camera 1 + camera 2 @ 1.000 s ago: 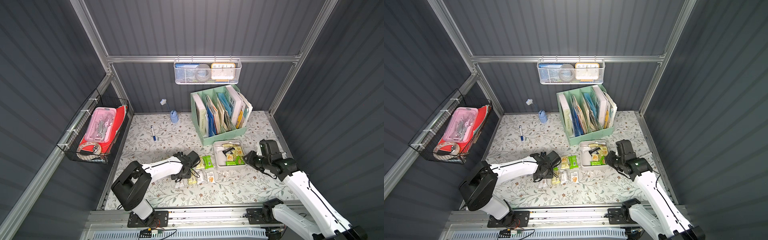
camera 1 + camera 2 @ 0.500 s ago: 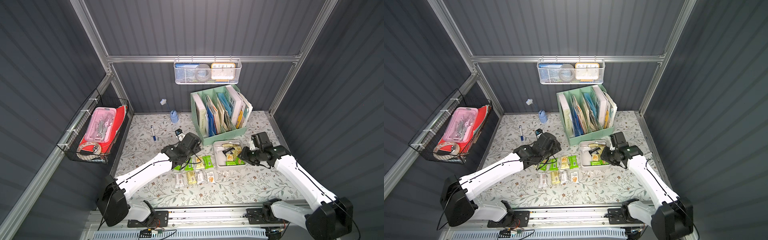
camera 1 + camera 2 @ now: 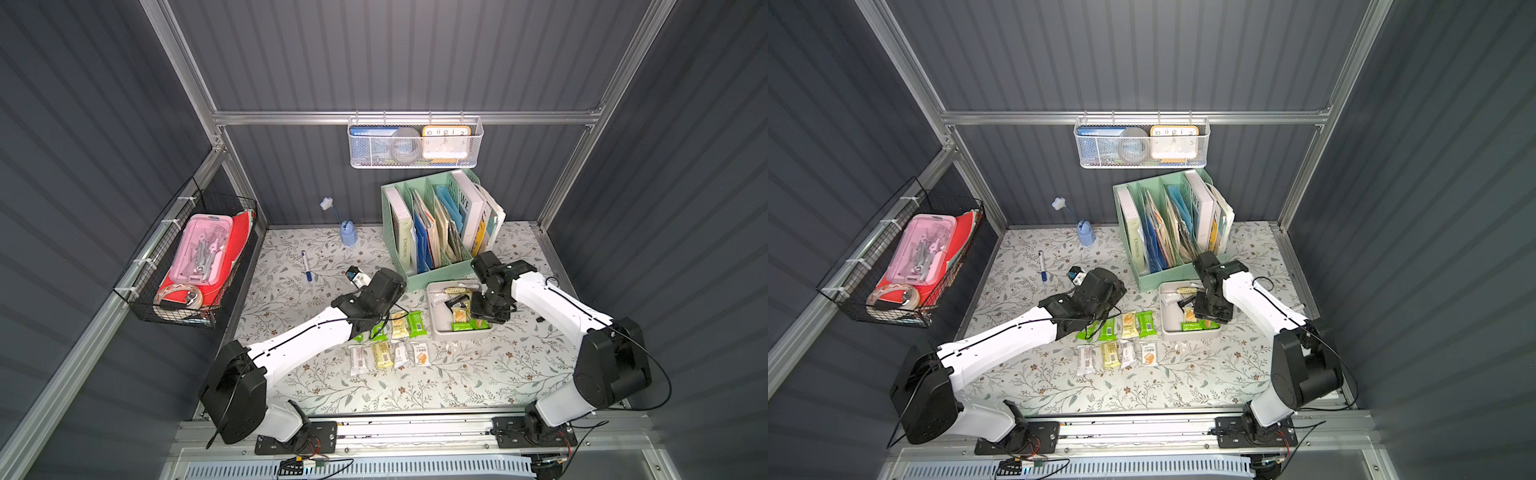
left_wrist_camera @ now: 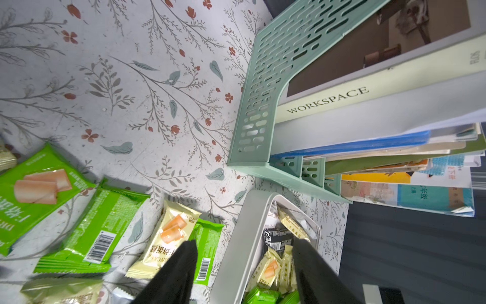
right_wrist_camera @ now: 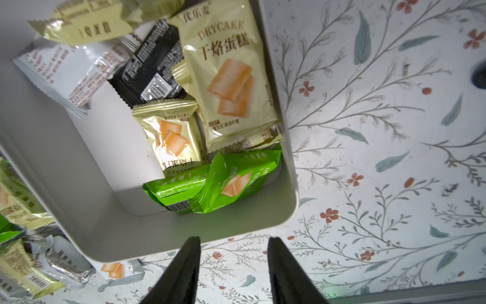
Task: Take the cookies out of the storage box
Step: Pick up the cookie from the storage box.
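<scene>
Floral tabletop (image 3: 457, 374): I see storage box (image 3: 433, 316) by the green file organiser (image 3: 419, 277) with cookies (image 5: 231, 79) inside and more rowed beside it; left gripper (image 4: 246, 242) and right gripper (image 5: 234, 238) both part open, empty, hovering, the right over the box, the left higher over the rowed ones.

Reads DRYCAKE on the large pale yellow packet (image 5: 226, 79) in the tray (image 5: 65, 171), ahead of the right fingers (image 5: 181, 273), under 优乐麦 and above 干烙蛋糕. Shows DRYCAKE upside down on the smaller yellow packet (image 5: 171, 136) nearer those fingers. Bears 干烙蛋糕 on the crumpled packet (image 5: 89, 26) farthest from them. Spells WORKSPACE along the book spine (image 4: 327, 101) in the green file rack (image 4: 263, 92), well beyond the left fingers (image 4: 178, 276). Carries a barcode, digits too small to read, on the green packet (image 4: 97, 229) beside the left fingers. Gives 10, 11, 12, 1, 2 on the orange clock (image 3: 446, 141) in the hanging basket (image 3: 365, 158), far from all fingers.
</scene>
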Tool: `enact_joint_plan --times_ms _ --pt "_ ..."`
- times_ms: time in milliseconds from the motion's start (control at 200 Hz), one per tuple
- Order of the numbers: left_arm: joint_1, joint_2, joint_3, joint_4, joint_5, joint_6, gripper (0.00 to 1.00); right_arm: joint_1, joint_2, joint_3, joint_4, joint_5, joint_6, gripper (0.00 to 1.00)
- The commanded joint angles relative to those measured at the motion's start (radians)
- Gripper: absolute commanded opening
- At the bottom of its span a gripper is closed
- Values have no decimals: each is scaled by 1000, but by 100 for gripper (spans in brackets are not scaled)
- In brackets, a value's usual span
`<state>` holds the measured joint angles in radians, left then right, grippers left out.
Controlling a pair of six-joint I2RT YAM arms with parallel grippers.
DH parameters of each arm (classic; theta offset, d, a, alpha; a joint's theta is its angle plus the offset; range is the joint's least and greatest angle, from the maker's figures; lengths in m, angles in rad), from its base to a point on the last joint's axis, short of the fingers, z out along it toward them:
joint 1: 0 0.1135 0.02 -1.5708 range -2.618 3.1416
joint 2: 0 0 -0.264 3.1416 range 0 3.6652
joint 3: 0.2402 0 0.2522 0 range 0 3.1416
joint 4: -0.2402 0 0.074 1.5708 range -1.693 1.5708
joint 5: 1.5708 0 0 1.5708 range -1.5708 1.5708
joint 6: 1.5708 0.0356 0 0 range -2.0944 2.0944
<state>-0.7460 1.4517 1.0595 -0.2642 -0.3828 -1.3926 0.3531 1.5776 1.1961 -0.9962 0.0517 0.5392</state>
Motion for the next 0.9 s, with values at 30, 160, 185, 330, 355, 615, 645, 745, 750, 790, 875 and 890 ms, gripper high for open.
enact_joint_plan --times_ms 30,160,185,330,355,615,645,745,750,790,875,890 --pt "8 -25 -19 -20 -54 -42 63 37 73 67 -51 59 59 47" --pt "8 -41 -22 -46 -75 -63 62 72 142 131 -81 91 74 47" --pt "8 -46 -25 -48 -81 -64 62 76 150 139 -83 98 78 47" --pt "11 -60 -33 -57 -101 -76 61 86 211 194 -138 183 137 41" --pt "12 -60 -32 -59 -100 -78 61 86 222 202 -150 197 148 40" --pt "14 -63 -36 -54 -80 -84 60 90 294 243 -188 201 201 38" --pt "14 -65 -39 -55 -81 -84 60 90 297 244 -187 201 210 38" --pt "14 -72 -40 -61 -84 -92 59 90 309 244 -184 192 228 38" --pt "14 -71 -40 -62 -84 -92 59 90 309 244 -184 192 228 38" --pt "15 -72 -40 -62 -82 -94 59 90 316 244 -179 188 231 38" --pt "15 -73 -39 -66 -79 -93 58 90 329 249 -179 187 231 36" --pt "15 -73 -39 -67 -78 -93 58 89 329 250 -179 186 230 35"
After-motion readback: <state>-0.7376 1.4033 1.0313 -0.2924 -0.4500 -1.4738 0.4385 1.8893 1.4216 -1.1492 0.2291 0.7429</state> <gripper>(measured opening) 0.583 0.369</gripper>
